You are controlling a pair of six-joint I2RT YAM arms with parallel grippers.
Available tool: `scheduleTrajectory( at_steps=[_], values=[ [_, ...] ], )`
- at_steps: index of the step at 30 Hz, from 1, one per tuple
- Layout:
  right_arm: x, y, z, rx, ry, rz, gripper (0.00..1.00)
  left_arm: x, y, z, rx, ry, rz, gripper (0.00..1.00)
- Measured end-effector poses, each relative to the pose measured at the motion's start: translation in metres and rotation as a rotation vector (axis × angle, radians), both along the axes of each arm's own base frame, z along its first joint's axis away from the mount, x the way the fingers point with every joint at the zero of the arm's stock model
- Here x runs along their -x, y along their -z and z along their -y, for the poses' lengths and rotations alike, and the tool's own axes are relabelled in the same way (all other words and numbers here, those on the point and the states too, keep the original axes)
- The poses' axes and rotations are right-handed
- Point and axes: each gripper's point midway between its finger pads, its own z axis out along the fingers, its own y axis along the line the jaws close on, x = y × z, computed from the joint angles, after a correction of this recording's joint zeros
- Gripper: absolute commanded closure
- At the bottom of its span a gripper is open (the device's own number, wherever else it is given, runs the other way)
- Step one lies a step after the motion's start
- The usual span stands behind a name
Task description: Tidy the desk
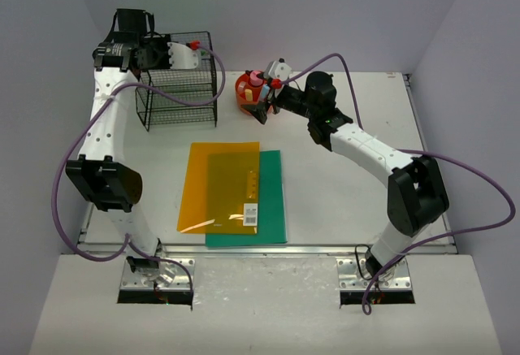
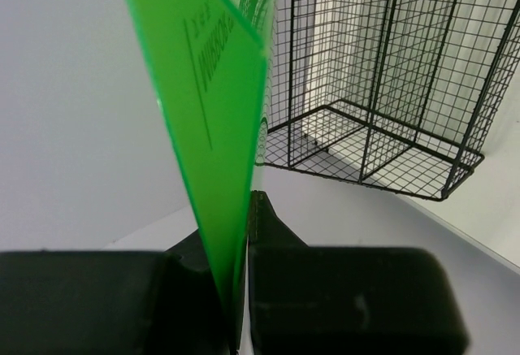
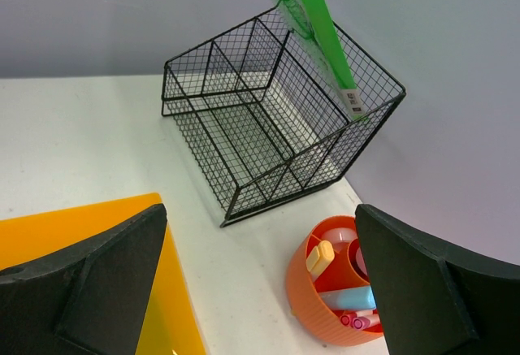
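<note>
The desk (image 1: 349, 201) is a white tabletop. My left gripper (image 1: 188, 54) is raised over the top of a black wire basket (image 1: 179, 87) at the back left. It is shut on the edge of a bright green translucent folder (image 2: 211, 111), which stands upright; the folder leans against the basket's far top corner in the right wrist view (image 3: 321, 38). My right gripper (image 1: 258, 105) is open and empty, above and just beside an orange pen holder (image 1: 248, 88) filled with markers (image 3: 345, 298).
An orange translucent folder (image 1: 219, 184) lies on a teal folder (image 1: 272, 217) at the desk's centre front. The basket has wire dividers (image 3: 260, 127). Pale grey walls close in the back and sides. A metal rail (image 1: 268, 249) runs along the front edge.
</note>
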Motion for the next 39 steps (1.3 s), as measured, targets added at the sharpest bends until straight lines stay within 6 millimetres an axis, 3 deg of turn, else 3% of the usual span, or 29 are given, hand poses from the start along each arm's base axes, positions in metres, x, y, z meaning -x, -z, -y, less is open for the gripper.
scheduleTrajectory(
  at_steps=[8, 10, 16, 19, 29, 36, 39],
  values=[
    [0.0, 0.0, 0.0, 0.0, 0.0, 0.0, 0.01, -0.002, 0.011, 0.001, 0.002, 0.003, -0.026, 0.99],
    [0.0, 0.0, 0.0, 0.0, 0.0, 0.0, 0.01, -0.006, 0.015, 0.0, 0.003, 0.001, -0.031, 0.91],
    [0.0, 0.0, 0.0, 0.0, 0.0, 0.0, 0.01, -0.026, 0.023, -0.003, 0.022, -0.031, -0.005, 0.49],
    [0.0, 0.0, 0.0, 0.0, 0.001, 0.0, 0.01, -0.036, 0.021, -0.004, 0.033, -0.047, 0.034, 0.41],
    [0.0, 0.0, 0.0, 0.0, 0.003, -0.001, 0.01, -0.074, 0.006, -0.008, 0.048, -0.077, 0.243, 0.33],
    [0.0, 0.0, 0.0, 0.0, 0.003, -0.002, 0.01, -0.107, -0.044, -0.022, 0.061, -0.154, 0.525, 0.27],
    [0.0, 0.0, 0.0, -0.001, 0.003, -0.005, 0.01, -0.13, -0.049, -0.03, 0.084, -0.205, 0.626, 0.21]
  ],
)
